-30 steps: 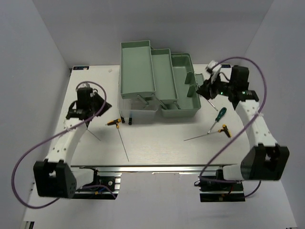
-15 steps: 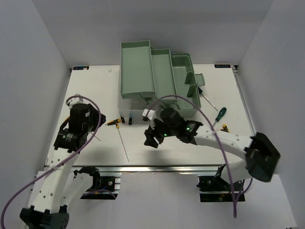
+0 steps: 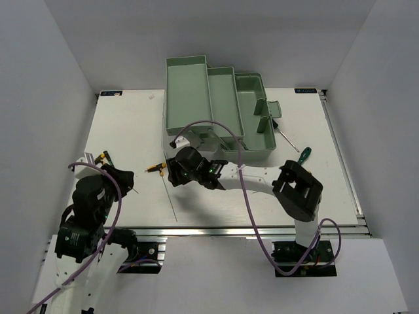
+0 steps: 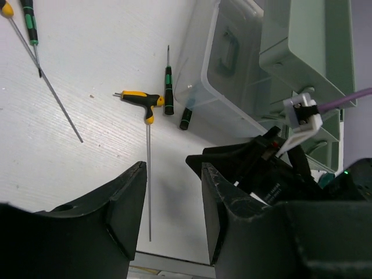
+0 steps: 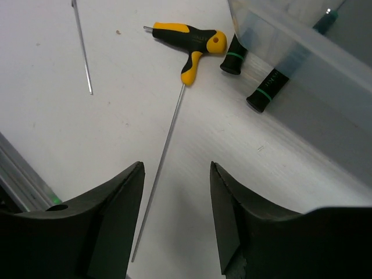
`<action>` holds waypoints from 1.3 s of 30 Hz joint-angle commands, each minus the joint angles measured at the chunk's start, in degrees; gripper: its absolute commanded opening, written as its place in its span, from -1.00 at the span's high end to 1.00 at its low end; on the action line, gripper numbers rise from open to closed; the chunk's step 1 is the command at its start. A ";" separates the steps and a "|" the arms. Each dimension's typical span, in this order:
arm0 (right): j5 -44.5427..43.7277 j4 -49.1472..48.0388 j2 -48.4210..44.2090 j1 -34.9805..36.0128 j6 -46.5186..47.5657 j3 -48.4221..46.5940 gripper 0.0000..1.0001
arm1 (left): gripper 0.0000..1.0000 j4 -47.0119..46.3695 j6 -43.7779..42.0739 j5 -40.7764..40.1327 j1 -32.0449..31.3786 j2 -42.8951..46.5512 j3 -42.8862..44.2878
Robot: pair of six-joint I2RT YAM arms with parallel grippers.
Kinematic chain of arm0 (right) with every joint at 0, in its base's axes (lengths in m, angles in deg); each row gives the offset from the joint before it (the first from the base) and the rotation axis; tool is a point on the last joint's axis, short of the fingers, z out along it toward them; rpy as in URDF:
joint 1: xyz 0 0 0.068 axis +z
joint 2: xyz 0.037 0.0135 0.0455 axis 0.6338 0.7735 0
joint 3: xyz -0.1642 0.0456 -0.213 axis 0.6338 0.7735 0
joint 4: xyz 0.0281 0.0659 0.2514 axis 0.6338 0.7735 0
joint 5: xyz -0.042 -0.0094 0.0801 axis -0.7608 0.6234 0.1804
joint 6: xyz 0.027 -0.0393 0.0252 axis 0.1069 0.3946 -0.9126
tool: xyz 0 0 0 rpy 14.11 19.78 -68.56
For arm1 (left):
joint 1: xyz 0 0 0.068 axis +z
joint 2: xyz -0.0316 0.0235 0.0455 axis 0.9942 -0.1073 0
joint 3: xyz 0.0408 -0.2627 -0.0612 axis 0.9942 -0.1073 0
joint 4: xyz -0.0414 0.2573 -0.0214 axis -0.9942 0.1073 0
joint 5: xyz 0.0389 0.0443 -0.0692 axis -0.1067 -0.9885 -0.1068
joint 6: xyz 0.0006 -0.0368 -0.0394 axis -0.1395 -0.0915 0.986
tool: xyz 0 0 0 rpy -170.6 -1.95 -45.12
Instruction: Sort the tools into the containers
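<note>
Near the front left of the white counter [image 3: 131, 124], the right arm reaches across from its base. The right fingers [image 5: 110, 226] stand parted wide with nothing between them. In the wrist view, the thin metal shaft of a yellow-black T-handled screwdriver [image 5: 192, 42] lies on the counter within their gap, its handle toward the toolbox. Just beside that handle, two dark green-banded screwdriver handles [image 5: 232, 61] lie at the foot of the translucent clear bin [image 5: 302, 55], which sits at the front of the pale mint-green stepped toolbox [image 3: 196, 98]. The thin metal shaft of another yellow-handled tool lies apart from them on the counter.

The left fingers [image 4: 125, 215] are likewise spread open and hold nothing. They hover near the counter's front-left corner, facing the same T-handled screwdriver. Farther left lie a green-black screwdriver [image 4: 30, 26] and a yellow-handled tool [image 4: 5, 8]. On the right side a green-handled screwdriver [image 3: 304, 156] lies on the counter, outside the trays.
</note>
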 commanded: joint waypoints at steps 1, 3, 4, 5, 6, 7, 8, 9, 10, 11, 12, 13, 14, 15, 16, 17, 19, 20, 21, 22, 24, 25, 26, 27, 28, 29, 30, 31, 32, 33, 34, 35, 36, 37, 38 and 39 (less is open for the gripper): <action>-5.31 -1.75 2.20 0.83 -3.90 -2.25 -0.09 | -0.06 4.50 -0.69 -1.37 -0.23 2.30 1.17; -6.71 -3.66 3.61 1.79 -2.43 -2.43 -0.07 | -0.08 6.79 -1.13 -2.34 -0.14 3.00 1.62; -7.33 -4.55 4.05 2.23 -1.46 -2.35 -0.07 | -0.08 7.14 -1.39 -2.34 -0.14 3.88 1.62; -7.42 -5.60 4.58 3.02 0.29 -2.35 -0.05 | -0.08 7.32 -1.83 -2.08 -0.14 4.23 1.36; -8.55 -8.40 4.41 3.64 5.88 -1.82 -0.04 | -0.09 7.32 -1.84 -1.90 -0.14 4.67 1.01; -9.43 -10.08 4.15 4.34 9.24 -1.12 -0.04 | -0.09 7.06 -2.10 -1.38 -0.23 5.20 -0.22; -9.88 -11.49 2.84 5.39 11.97 -0.07 -0.04 | -0.08 5.75 -2.19 0.02 -0.14 6.07 -1.10; -9.27 -13.24 1.87 5.57 16.00 2.46 0.03 | -0.08 4.78 -2.36 0.90 -0.14 6.52 -2.06; -8.14 -13.70 0.81 5.58 17.96 3.97 0.08 | -0.05 3.47 -2.54 2.13 -0.14 6.87 -3.21; -6.56 -13.88 -2.33 5.58 20.59 5.46 0.30 | -0.03 0.41 -2.97 3.36 -0.14 7.48 -5.83; -3.06 -13.88 -4.28 5.58 23.40 9.48 0.58 | -0.01 -1.19 -2.98 5.46 -0.14 7.58 -7.33; -1.64 -14.75 -6.64 5.58 28.65 12.30 0.95 | 0.07 -4.68 -2.72 6.61 -0.23 7.58 -8.83; -0.75 -15.89 -12.50 5.49 30.88 15.55 1.00 | 0.12 -6.55 -2.63 7.58 -0.14 6.97 -11.19; 0.56 -16.86 -15.69 5.23 32.72 22.63 1.00 | 0.19 -8.39 -2.37 9.59 -0.23 6.18 -12.17; 3.36 -19.13 -22.94 2.87 33.70 25.84 1.00 | 0.27 -11.89 -1.67 10.66 -0.14 5.30 -12.97; 8.52 -18.80 -26.50 0.33 33.54 28.13 1.00 | 0.38 -13.58 -1.22 11.71 -0.14 4.07 -14.37; 24.10 -13.48 -32.30 -4.94 32.05 30.25 0.25 | 0.41 -17.61 0.35 14.97 -0.14 -0.76 -15.69; 23.09 -10.39 -33.38 -5.32 32.13 29.74 -0.31 | 0.41 -18.94 1.06 15.15 -0.14 -2.51 -16.48; 23.25 -8.01 -34.34 -5.93 32.04 29.30 -0.44 | 0.38 -20.09 1.67 15.15 -0.23 -5.49 -18.23; 24.12 -5.47 -36.70 -7.33 32.21 29.47 -0.59 | 0.33 -23.75 2.38 15.15 -0.23 -6.74 -19.20; 23.70 -4.13 -38.91 -8.31 32.92 29.91 -0.74 | 0.19 -27.73 3.00 14.71 -0.23 -10.50 -21.66; 23.78 -3.51 -40.23 -9.62 32.75 29.91 -0.74 | 0.15 -31.66 3.61 14.28 -0.23 -12.09 -22.46; 23.87 -2.20 -40.59 -10.59 31.09 29.74 -0.64 | 0.12 -33.53 3.87 14.10 -0.23 -13.94 -23.07; 23.78 -1.49 -40.77 -11.55 29.33 29.39 -0.49 | 0.05 -34.85 4.23 13.57 -0.23 -15.87 -23.52; 24.30 -1.40 -41.55 -14.52 27.49 29.47 -0.27 | 0.04 -38.61 5.01 13.83 -0.32 -20.33 -24.65; 25.52 -2.27 -42.17 -15.94 26.08 30.60 0.12 | 0.03 -40.73 5.02 14.01 -0.32 -22.63 -25.01; 25.88 -2.88 -42.78 -17.09 23.89 30.79 0.24 | 0.03 -42.58 5.28 14.18 -0.41 -24.92 -25.28; 25.89 -2.89 -44.01 -18.49 23.87 31.05 0.31 | 0.03 -46.17 5.72 14.27 -0.75 -29.29 -25.36; 25.45 -2.89 -44.72 -18.94 23.69 31.49 0.32 | 0.02 -47.60 5.72 13.49 -1.02 -31.42 -25.02; 25.45 -2.63 -45.86 -19.82 23.43 31.67 0.33 | 0.01 -49.70 5.64 13.05 -2.24 -35.36 -23.88; 25.45 -2.28 -46.21 -20.35 23.17 31.84 0.33 | 0.01 -50.85 5.55 11.74 -2.69 -37.23 -23.18; 25.54 -2.01 -46.57 -20.79 22.82 31.93 0.33 | 0.01 -51.82 5.37 10.16 -3.82 -39.07 -22.47; 25.80 -1.75 -47.09 -21.84 22.29 32.11 0.33 | 0.00 -52.44 4.94 9.45 -4.44 -40.83 -21.60; 25.97 -1.75 -47.18 -22.28 21.94 32.28 0.33 | 0.01 -54.18 4.85 8.83 -4.97 -42.59 -20.11; 26.85 -1.84 -47.53 -23.77 21.41 32.63 0.33 | 0.01 -55.51 4.84 7.26 -6.11 -47.05 -18.87; 27.20 -1.84 -47.54 -23.78 21.41 32.64 0.32 | 0.01 -55.52 4.84 7.24 -6.12 -47.09 -18.43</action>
